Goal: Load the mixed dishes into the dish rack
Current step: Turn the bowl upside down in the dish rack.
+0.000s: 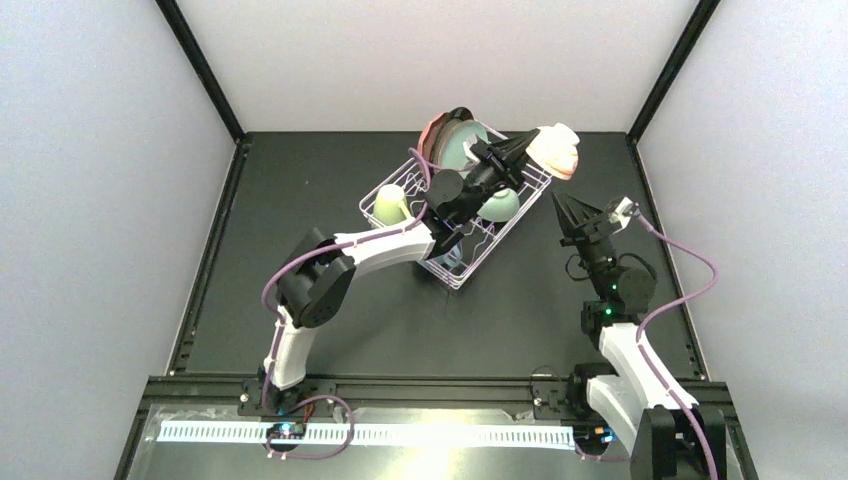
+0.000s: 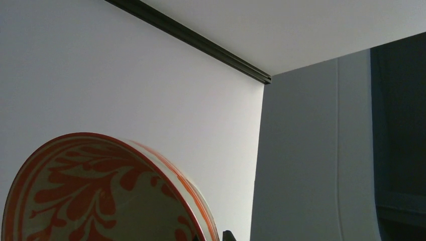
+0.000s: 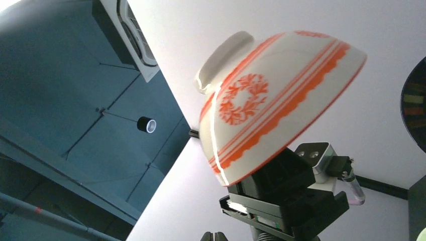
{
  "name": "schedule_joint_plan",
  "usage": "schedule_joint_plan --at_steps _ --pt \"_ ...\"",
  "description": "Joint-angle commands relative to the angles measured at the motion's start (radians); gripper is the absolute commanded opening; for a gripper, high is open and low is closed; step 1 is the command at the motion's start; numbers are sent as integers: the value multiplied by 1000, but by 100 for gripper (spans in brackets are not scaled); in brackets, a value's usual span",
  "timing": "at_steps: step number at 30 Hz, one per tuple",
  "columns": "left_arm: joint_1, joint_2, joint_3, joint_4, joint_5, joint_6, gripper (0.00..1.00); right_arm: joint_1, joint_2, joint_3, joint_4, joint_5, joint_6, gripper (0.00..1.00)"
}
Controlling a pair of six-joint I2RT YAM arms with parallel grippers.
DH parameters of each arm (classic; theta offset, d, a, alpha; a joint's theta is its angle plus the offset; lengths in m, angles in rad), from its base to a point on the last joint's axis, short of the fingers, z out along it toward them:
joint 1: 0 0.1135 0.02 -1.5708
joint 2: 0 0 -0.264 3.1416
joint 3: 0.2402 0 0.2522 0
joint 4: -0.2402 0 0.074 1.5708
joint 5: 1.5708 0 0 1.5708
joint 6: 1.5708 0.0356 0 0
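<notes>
Small orange-patterned cream ceramic bowl (image 1: 556, 150) hangs tilted in the air just beyond the far right corner of the white wire dish rack (image 1: 378, 192), clamped at its rim by the left end effector (image 1: 528, 150). Right of the rack, the right end effector (image 1: 563, 205) hovers over the black tabletop (image 1: 300, 200), fingers pressed together, empty.

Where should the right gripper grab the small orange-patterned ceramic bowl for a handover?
Probably the free rim of the small orange-patterned ceramic bowl, opposite where the left gripper clamps it, one finger inside. The thin edge suits jaws; the rounded wall and foot don't.
</notes>
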Motion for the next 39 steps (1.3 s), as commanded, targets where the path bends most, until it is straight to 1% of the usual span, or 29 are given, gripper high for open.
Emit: schedule_joint_plan --at_steps 1,5,8,14,19,23,29,32,39 --pt "2 -52 -12 76 -19 -155 1 3 -26 26 -59 -15 -54 0" --pt "4 -58 -32 74 -28 -148 1 3 -23 33 -65 -26 -60 0" --pt "7 -66 -33 55 -32 -123 1 3 -36 42 -106 -34 -76 0" --pt "46 -126 -84 -26 -46 -47 1 4 -103 95 -305 -73 -178 0" --pt "83 -189 -157 -99 -73 24 1 4 -136 131 -428 -115 -261 0" --pt "116 -210 -173 -165 -60 100 1 3 -162 164 -535 -139 -332 0" --pt "150 -191 -176 -210 -22 177 1 3 -179 251 -732 -178 -484 0" --pt "151 -157 -168 -210 -14 182 1 3 -191 292 -830 -171 -572 0" --pt "151 -42 -117 -181 -16 168 1 4 -208 338 -973 -157 -704 0"
